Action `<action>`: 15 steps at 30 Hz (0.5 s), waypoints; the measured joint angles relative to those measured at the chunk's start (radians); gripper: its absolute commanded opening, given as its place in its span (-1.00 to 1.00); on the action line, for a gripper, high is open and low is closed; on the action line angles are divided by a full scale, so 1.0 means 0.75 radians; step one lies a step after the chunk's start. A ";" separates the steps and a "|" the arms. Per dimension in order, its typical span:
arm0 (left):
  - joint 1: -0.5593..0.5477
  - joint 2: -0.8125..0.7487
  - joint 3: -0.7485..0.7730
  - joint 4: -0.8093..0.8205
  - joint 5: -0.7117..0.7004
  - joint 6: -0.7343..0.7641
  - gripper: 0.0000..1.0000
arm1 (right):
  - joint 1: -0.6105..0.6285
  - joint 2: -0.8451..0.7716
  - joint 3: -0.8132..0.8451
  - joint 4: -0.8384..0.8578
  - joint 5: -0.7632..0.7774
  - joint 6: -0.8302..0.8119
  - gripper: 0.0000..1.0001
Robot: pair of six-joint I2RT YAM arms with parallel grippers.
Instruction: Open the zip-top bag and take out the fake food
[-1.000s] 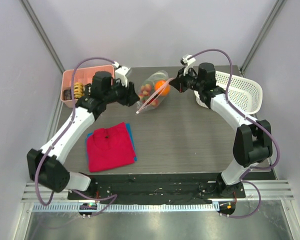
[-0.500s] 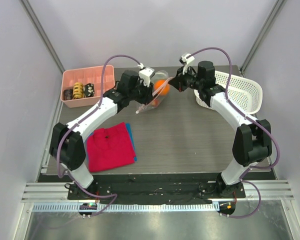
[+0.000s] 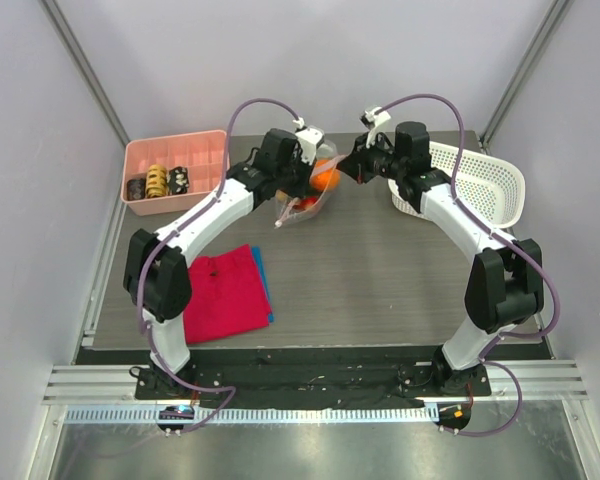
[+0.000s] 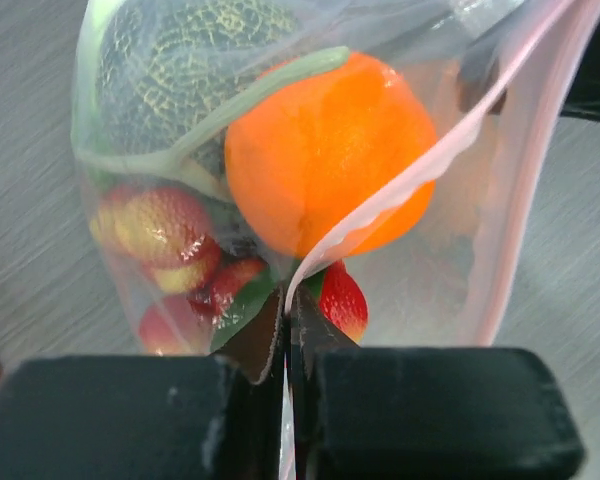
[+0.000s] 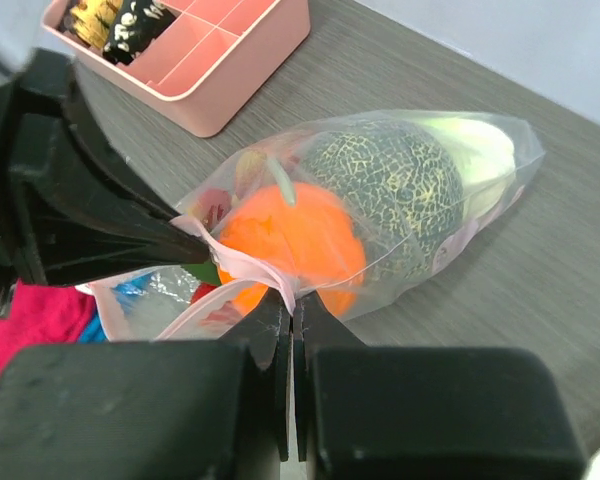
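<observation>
The clear zip-top bag (image 3: pixel 315 190) is held at the back middle of the table, with the fake food inside: an orange ball (image 4: pixel 325 150), a green netted melon (image 4: pixel 185 70), red berries (image 4: pixel 160 225) and a strawberry (image 4: pixel 342 300). My left gripper (image 4: pixel 288 300) is shut on one side of the bag's pale zip strip (image 4: pixel 410 180). My right gripper (image 5: pixel 292 305) is shut on the opposite side of the strip (image 5: pixel 245 265). The bag (image 5: pixel 380 210) shows the orange ball (image 5: pixel 290 245) and the melon (image 5: pixel 390 190) in the right wrist view. The two grippers (image 3: pixel 342 170) meet over the bag.
A pink tray (image 3: pixel 170 170) with small rolls stands at the back left. A white lattice basket (image 3: pixel 480 185) stands at the back right. A red cloth on a blue one (image 3: pixel 225 290) lies at the front left.
My left arm has swung right from beside the pink tray to the bag and closed on its zip strip. My right gripper has kept its hold on the bag.
</observation>
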 measured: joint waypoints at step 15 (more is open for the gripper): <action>0.003 -0.066 0.235 -0.311 0.069 -0.543 -1.00 | 0.001 -0.103 0.064 -0.456 0.515 0.590 0.99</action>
